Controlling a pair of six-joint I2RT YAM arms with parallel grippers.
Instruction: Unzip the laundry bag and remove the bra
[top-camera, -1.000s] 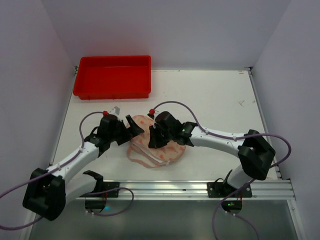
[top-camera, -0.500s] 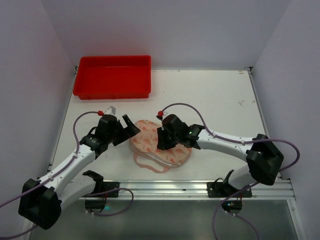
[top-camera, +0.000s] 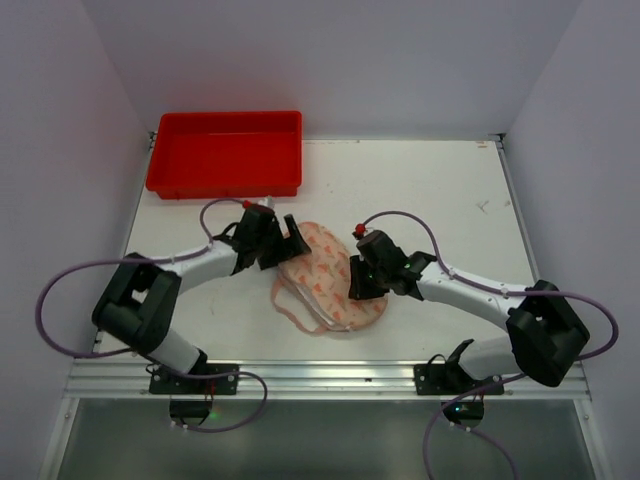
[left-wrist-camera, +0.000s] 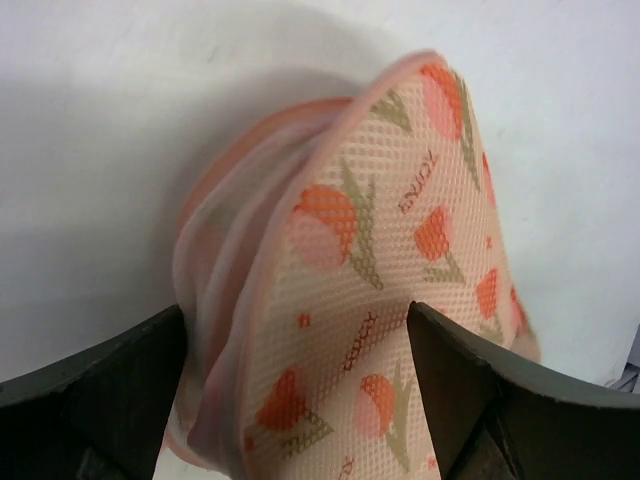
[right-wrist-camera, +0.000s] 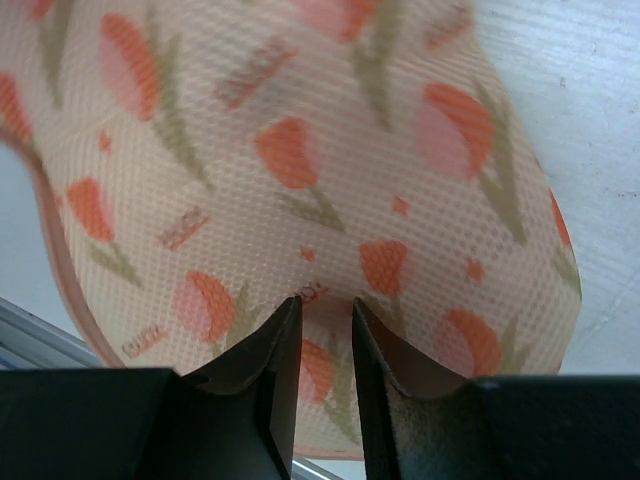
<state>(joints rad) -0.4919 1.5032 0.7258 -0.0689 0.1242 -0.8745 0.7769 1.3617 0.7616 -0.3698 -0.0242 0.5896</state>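
Note:
The laundry bag, a cream-peach mesh piece with orange and green print, lies at the table's middle. It fills the left wrist view (left-wrist-camera: 390, 250) and the right wrist view (right-wrist-camera: 300, 150). A sheer pale-pink layer of the laundry bag (left-wrist-camera: 215, 290) shows along its left side, and as a pink loop (top-camera: 290, 308) at its near-left edge. My left gripper (top-camera: 290, 243) (left-wrist-camera: 290, 400) is open, its jaws standing wide to either side of the laundry bag's far-left end. My right gripper (top-camera: 358, 283) (right-wrist-camera: 325, 320) is open to a narrow gap over the printed fabric at the right edge.
A rigid red tray (top-camera: 226, 152) stands at the far left of the white table (top-camera: 440, 200). White walls close in the left, back and right sides. A metal rail (top-camera: 340, 375) runs along the near edge.
My left gripper has swung far and right, up to the laundry bag's far-left end. My right gripper has moved right with the printed fabric, and the bundle has shifted slightly right.

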